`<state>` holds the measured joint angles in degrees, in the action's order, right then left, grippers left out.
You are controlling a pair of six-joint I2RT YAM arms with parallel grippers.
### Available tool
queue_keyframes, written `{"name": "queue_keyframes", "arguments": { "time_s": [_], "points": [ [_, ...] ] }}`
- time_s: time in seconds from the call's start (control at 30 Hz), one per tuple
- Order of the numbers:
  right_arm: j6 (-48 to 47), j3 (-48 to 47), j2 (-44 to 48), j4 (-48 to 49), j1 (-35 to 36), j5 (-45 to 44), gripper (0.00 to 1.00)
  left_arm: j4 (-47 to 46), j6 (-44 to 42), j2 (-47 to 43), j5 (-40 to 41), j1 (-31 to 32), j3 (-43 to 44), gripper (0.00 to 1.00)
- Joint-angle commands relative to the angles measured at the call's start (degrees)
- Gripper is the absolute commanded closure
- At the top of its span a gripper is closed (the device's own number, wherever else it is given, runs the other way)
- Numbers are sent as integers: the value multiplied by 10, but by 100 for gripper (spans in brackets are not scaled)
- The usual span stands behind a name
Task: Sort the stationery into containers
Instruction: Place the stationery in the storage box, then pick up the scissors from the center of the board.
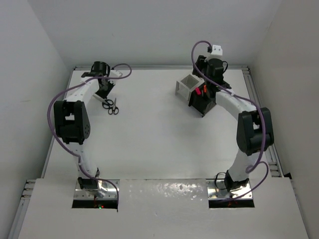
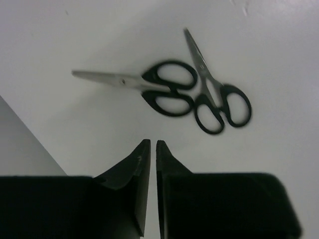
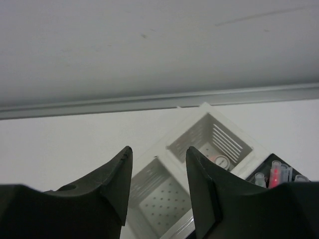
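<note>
From above, the white organiser box (image 1: pixel 187 85) sits toward the far right of the table (image 1: pixel 149 144), with the black organiser box (image 1: pixel 201 103) joined to its near-right side. A pink highlighter (image 1: pixel 198 92) stands up where the two meet. Well to the left of the white box lie two pairs of black-handled scissors (image 1: pixel 112 107), close together. My left gripper (image 1: pixel 105 92) hangs just beyond them. My right arm (image 1: pixel 251 127) reaches over the boxes, so the left is clearly the nearer hand.

From my left wrist, my fingers are pressed almost together with only a sliver of gap, and they pinch nothing. The scissors lie ahead of the tips, apart from them. The first pair (image 2: pixel 149 87) lies crosswise, blades pointing left. The second pair (image 2: pixel 215 97) points away from me, tilted a little left. Their handle loops touch or overlap — I can't tell which. To take the crosswise pair I'd judge I must spread my fingers and come forward over its pivot.

From my right wrist, my right gripper (image 3: pixel 158 159) is about half open and empty, with the white box below and between its fingers. One compartment holds something small and round — too blurred to name. The black box, at the lower right, already holds pens and highlighters (image 3: pixel 274 175).
</note>
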<state>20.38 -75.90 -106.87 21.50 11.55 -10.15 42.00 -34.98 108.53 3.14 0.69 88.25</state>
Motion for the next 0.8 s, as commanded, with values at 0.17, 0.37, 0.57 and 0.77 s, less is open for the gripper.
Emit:
{"name": "queue_keyframes", "arguments": {
  "time_s": [0.17,0.37,0.57,0.77],
  "points": [
    [4,115,132,64,22,41,53,-25,-79,102,100,9,97,79],
    [13,167,177,63,36,47,54,-8,24,177,88,-28,190,65],
    [22,194,202,49,46,57,54,-36,97,208,28,-50,215,63],
    [27,225,234,45,49,57,55,-42,120,243,44,-57,217,64]
  ]
}}
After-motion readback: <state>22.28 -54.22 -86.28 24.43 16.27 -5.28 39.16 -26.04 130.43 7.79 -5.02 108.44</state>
